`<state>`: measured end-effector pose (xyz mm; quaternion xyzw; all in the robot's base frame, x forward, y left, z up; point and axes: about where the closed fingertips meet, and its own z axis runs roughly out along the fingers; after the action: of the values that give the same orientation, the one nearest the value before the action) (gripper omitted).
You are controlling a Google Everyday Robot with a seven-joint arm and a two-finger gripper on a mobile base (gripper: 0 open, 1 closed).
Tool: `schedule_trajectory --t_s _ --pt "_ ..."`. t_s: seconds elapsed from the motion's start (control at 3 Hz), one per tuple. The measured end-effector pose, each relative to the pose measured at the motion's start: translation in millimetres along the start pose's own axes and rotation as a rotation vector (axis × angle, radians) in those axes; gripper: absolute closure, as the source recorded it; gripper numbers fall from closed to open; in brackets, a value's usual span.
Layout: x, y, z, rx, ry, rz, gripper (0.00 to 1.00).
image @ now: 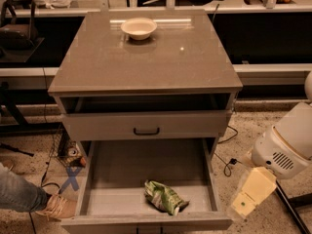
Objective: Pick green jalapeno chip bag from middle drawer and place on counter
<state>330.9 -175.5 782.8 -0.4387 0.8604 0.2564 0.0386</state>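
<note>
The green jalapeno chip bag (165, 197) lies crumpled on the floor of the open middle drawer (122, 177), near its front and right of centre. The counter (146, 62) is the cabinet's glossy grey-brown top. My gripper (249, 194) is the cream-coloured end of the white arm (285, 147) at the lower right. It hangs outside the drawer's right wall, at about the bag's height and apart from it. It holds nothing that I can see.
A white bowl (139, 28) stands at the counter's back. The upper drawer front with a black handle (146, 130) sits above the open drawer. A person's leg and shoe (51, 206) are at the lower left. Cables lie on the floor at right (226, 167).
</note>
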Motion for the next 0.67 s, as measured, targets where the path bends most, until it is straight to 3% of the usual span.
schedule_trajectory --t_s 0.67 --pt "-29.1 -50.5 94.9 -0.037 -0.107 0.098 0.00"
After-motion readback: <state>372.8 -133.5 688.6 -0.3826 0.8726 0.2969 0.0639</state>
